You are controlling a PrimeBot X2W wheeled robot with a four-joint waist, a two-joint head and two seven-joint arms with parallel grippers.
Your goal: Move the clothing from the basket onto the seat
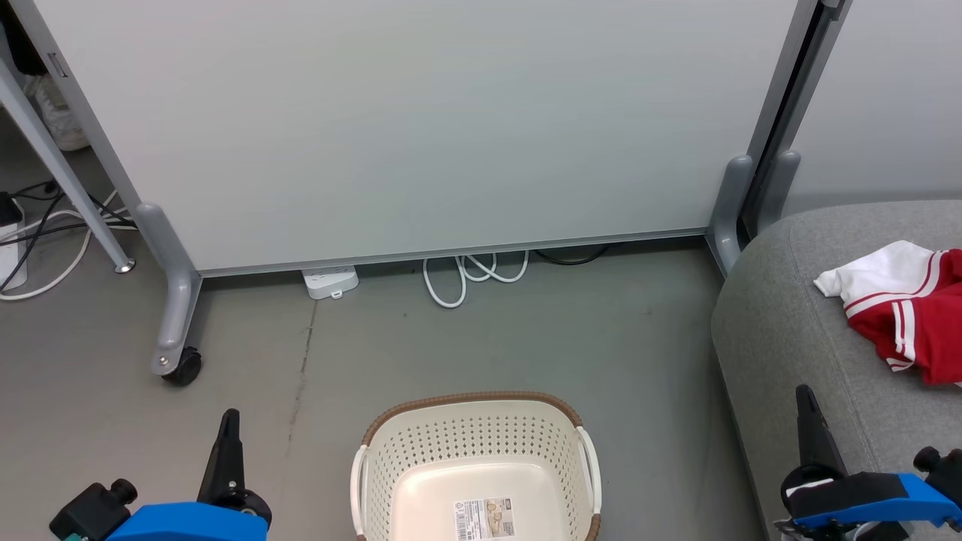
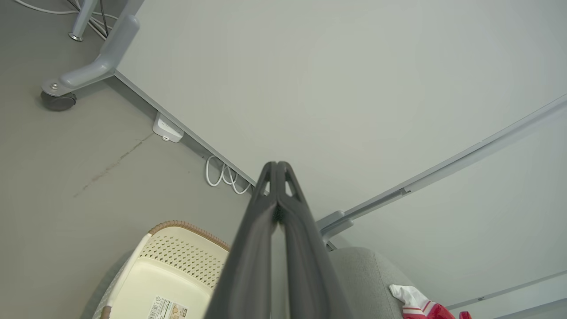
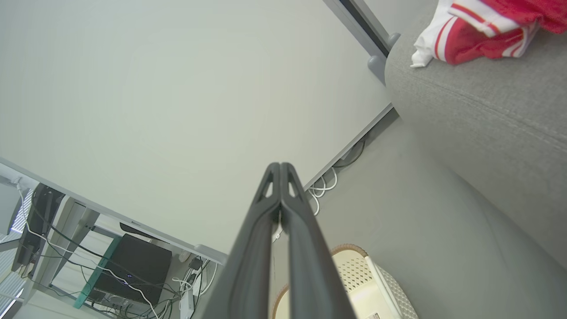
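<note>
The cream-white basket (image 1: 421,451) with a brown woven rim stands on the floor at bottom centre, holding nothing but a barcode label. The red and white clothing (image 1: 909,308) lies on the grey seat (image 1: 797,330) at the right edge. My left gripper (image 1: 228,428) is shut and empty, left of the basket. My right gripper (image 1: 808,409) is shut and empty, over the seat. The left wrist view shows the left gripper (image 2: 277,166) shut, with the basket (image 2: 177,252) and clothing (image 2: 421,303) below. In the right wrist view the right gripper (image 3: 280,167) is shut, the clothing (image 3: 474,31) on the seat (image 3: 478,115).
A large pale partition panel (image 1: 421,120) on grey wheeled feet (image 1: 174,330) stands behind the basket. A white power strip (image 1: 331,282) and looped white cable (image 1: 470,274) lie at its base. More cables (image 1: 37,233) trail at the far left.
</note>
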